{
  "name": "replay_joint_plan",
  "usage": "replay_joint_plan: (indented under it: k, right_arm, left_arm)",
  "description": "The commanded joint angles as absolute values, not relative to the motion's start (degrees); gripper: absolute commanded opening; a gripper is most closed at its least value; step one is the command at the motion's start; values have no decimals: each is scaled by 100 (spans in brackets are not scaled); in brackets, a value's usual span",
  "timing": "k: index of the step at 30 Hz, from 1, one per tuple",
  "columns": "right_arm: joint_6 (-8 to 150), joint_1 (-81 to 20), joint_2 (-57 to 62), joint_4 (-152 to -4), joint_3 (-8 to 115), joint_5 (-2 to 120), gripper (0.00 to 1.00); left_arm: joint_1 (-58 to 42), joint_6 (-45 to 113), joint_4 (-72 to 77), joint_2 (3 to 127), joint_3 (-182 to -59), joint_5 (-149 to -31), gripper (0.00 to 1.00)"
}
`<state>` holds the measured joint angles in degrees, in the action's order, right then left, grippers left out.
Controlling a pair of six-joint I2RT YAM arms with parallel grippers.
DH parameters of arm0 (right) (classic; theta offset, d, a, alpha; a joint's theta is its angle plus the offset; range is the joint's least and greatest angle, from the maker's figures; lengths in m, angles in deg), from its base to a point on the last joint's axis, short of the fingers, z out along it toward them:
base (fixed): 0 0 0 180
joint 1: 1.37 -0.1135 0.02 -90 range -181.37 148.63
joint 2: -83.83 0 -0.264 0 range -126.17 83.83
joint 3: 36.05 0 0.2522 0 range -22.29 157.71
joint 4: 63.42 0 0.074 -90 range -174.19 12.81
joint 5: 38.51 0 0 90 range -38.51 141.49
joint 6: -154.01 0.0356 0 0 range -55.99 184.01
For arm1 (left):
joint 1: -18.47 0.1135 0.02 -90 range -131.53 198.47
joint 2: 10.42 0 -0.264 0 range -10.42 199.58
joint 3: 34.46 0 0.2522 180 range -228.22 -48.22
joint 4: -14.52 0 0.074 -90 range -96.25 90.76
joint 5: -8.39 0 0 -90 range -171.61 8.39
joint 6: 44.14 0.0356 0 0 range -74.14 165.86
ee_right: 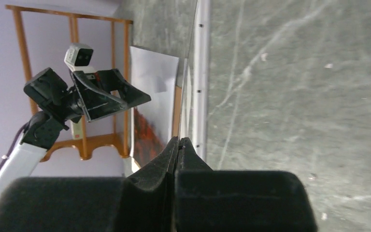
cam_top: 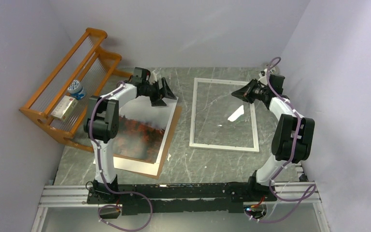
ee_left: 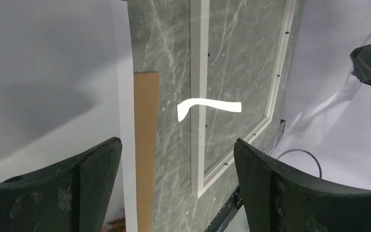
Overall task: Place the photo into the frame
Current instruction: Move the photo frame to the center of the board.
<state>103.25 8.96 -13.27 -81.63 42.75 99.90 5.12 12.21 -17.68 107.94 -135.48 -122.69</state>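
the worktop point(cam_top: 183, 162) is carrying everything flat, and that is making the pickup the risky part. the frame point(cam_top: 193, 111) is lying on the right half with nothing in it, marble showing through its pane. the photo point(cam_top: 142, 135) is lying near it on the left, not touching it, on top of the brown backing board point(cam_top: 168, 145) and not yet in the frame. the left gripper point(cam_top: 166, 94) is hovering at the photo's far right corner, its fingers spread wide and grasping nothing. the right gripper point(cam_top: 235, 93) is reaching over the frame's far right part, its fingers clenched together on the edge of the clear pane.

the likely trouble is that the print is lying thin and flush on the board. the fingers may end up skidding over it, creasing the corner, or pinching board and print together and dragging both. a sagging print could also be catching on the frame's rail and landing askew.

the left gripper is covering the photo's far corner. how high either gripper is hanging above the surface is not showing. the pane is clear but for a small white glare point(cam_top: 235, 113), and whether the frame is lying face up cannot be told.
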Motion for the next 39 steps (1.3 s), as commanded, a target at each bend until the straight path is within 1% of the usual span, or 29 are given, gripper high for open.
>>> replay_joint_plan:
  k: [1,4,8,12,18,22,26,34,39]
  right_arm:
    - [9276,1101,-1544,-8437,4421,10255,0]
    - [8820,1178,-1793,-8679,4535,10340,0]
    - [8621,1278,-1902,-8530,4476,10364,0]
    - [8345,1469,-1909,-8645,4459,10241,0]
    - [8180,1831,-1880,-8463,4263,10511,0]
    - [8248,1950,-1955,-8217,4183,10576,0]
    - [8212,2074,-2040,-8105,4119,10662,0]
    - [7592,2166,-2358,-8919,4653,10616,0]
    - [7466,2192,-2396,-9048,4723,10594,0]
  left_arm:
    - [329,1322,-1557,11211,-13949,-12521,90]
    - [215,1236,-1360,11497,-14049,-12561,89]
    - [31,1279,-1276,11791,-14292,-12565,89]
    - [-150,1392,-1375,12079,-14636,-12460,89]
    - [-239,1180,-1274,12333,-14784,-12467,90]
    - [-298,1139,-1744,12669,-15366,-12305,89]
    - [-348,1111,-1840,12794,-15547,-12170,87]
    - [-411,1131,-2000,13018,-15733,-12175,81]
    - [-442,1142,-2083,13134,-15849,-12204,77]
